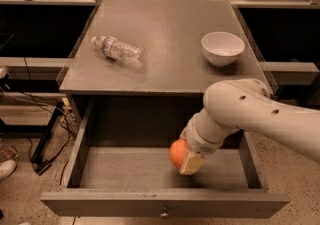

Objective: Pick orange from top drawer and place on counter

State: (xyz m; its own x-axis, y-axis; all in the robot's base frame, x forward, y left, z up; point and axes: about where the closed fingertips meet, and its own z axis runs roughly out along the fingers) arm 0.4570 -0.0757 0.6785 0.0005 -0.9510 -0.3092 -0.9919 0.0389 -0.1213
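The top drawer point(100, 204) is pulled open below the counter point(170, 29). The orange point(176, 152) is inside the drawer, right of its middle. My gripper point(183, 161) reaches down into the drawer from the right and is shut on the orange. One beige finger point(192, 163) shows against the fruit's right side; the other is hidden behind it. The orange sits low, near the drawer floor. My white arm point(250, 114) crosses over the drawer's right part.
A clear plastic bottle point(119, 49) lies on its side on the counter's left. A white bowl point(223, 48) stands on the counter's right. The drawer knob point(163, 213) is at the front centre. Cables point(45, 134) hang on the left of the cabinet.
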